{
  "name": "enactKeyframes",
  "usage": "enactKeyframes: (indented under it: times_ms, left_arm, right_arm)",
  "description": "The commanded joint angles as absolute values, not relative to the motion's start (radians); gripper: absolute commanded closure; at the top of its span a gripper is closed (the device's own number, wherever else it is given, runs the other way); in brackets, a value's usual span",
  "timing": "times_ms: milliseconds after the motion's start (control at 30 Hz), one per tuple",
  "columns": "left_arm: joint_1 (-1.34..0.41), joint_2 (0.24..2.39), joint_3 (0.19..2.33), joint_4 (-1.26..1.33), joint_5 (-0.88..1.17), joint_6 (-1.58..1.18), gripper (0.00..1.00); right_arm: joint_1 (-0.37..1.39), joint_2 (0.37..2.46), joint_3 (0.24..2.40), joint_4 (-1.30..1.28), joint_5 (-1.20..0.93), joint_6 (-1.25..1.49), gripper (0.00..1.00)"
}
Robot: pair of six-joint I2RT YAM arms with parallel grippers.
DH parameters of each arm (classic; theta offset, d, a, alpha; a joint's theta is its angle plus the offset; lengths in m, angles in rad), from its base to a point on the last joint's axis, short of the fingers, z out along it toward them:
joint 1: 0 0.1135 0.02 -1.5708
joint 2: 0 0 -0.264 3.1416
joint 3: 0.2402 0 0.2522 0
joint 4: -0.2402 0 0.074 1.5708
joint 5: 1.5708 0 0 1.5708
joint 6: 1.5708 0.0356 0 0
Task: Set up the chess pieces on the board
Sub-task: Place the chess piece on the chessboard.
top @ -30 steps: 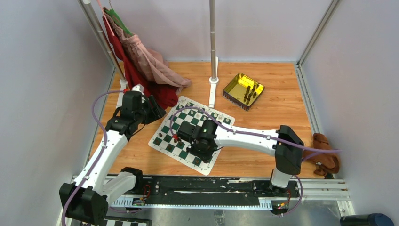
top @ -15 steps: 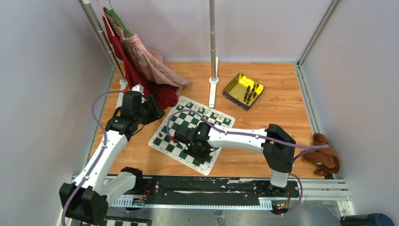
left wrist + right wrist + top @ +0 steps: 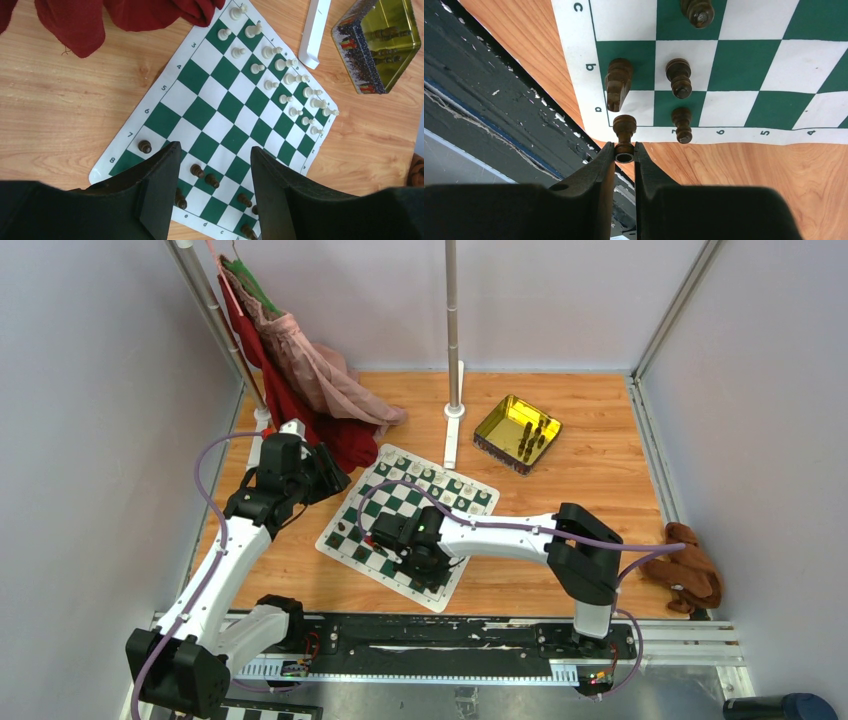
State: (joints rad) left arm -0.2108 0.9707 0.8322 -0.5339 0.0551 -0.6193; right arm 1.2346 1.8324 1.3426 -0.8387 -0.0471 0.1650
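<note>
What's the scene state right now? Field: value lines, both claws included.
board: green-and-white mat on the wooden table
cream pieces: two rows along one edge
dark pieces: several standing along the opposite edge, more in the yellow tin
left claw: open, above the board, holding nothing
right claw: shut on a dark piece, over the board's corner by the a file

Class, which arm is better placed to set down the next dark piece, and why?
Right. The right gripper is shut on a dark piece low at the corner of the board; the left gripper hangs open, empty, higher up.
</note>
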Motion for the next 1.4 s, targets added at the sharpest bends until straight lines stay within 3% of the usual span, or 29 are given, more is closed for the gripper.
enactKeyframes:
  times_ms: [0,600,1133,1367]
  left_arm:
    - [-0.204,0.963,0.862,-0.535,0.037,-0.606,0.41]
    - [-0.204,0.978,0.871,-0.532,0.04,-0.603,0.41]
    - [-0.204,0.982,0.864,-0.524,0.04,-0.605,0.41]
    - [-0.204,0.977,0.862,-0.523,0.036,-0.605,0.41]
  right_arm:
    - [1.24,1.846,1.319,-0.827,-0.032,0.165,1.0]
    - [1.225,1.867,1.303,-0.807,-0.03,0.156,0.92]
    - [1.222,1.867,1.309,-0.802,-0.037,0.141,0.68]
    - [1.223,1.864,1.321,-0.807,-0.041,0.131,0.63]
